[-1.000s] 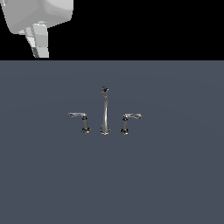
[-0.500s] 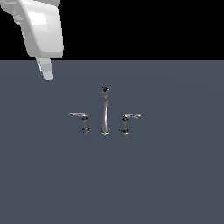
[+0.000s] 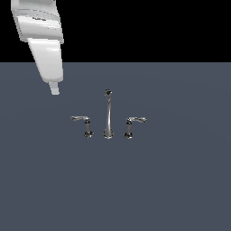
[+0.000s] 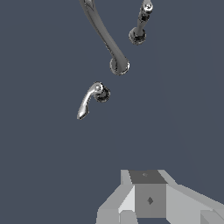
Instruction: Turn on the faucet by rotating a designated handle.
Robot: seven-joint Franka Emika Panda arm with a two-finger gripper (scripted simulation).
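The chrome faucet stands mid-surface: a tall thin spout [image 3: 108,115] between two short lever handles. The handle [image 3: 83,122] on the exterior view's left has its arm pointing left. Its twin [image 3: 132,122] points right. My gripper [image 3: 54,90] hangs above and to the left of the handle, well apart from it, showing one narrow tip with fingers together and nothing held. In the wrist view the handle [image 4: 92,99] lies ahead of the gripper [image 4: 148,192], with the spout [image 4: 105,39] and the twin [image 4: 141,24] beyond.
The faucet stands on a flat dark grey-blue surface [image 3: 180,180]. The white arm link [image 3: 40,31] comes down from the exterior view's top left. Nothing else is in view.
The arm has swung down and to the exterior view's right, bringing the gripper lower and closer to the left handle. The faucet has not moved.
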